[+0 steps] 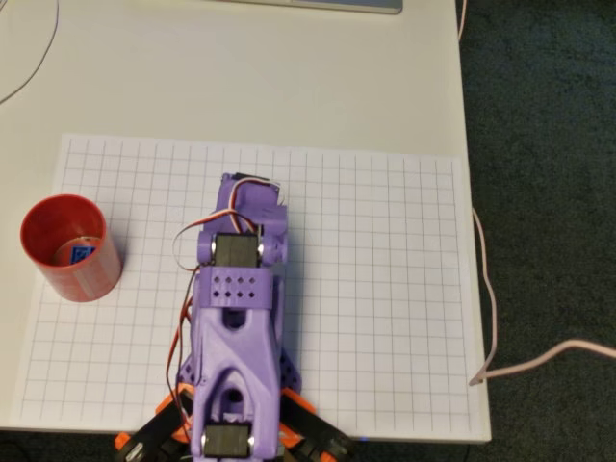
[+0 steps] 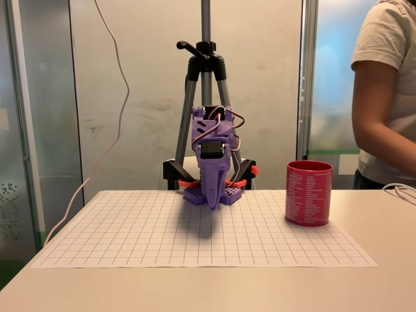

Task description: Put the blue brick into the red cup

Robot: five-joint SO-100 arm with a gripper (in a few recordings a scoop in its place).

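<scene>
Right, the blue brick (image 1: 81, 253) is sitting down inside the red cup (image 1: 70, 247), seen from overhead as a small blue patch on the cup's floor, a little right of centre. The cup stands upright near the left edge of the white grid sheet (image 1: 385, 289) in the overhead view; in the fixed view the red cup (image 2: 309, 193) is on the right side of the sheet, and its walls hide the brick from that angle.

The purple arm (image 1: 241, 327) reaches out over the sheet, well apart from the cup, from its base near the middle of the sheet's near edge in the overhead view. In the fixed view the gripper (image 2: 212, 195) points down at a slant, its tip hanging just above the paper in front of the orange-trimmed base. The fingers look pressed into one narrow point, so the jaws read as closed, and nothing is between them.

Behind the arm stands a tripod (image 2: 205, 78). A person (image 2: 387, 97) in a light shirt stands at the right edge of the fixed view, behind the table (image 1: 241, 77).
</scene>
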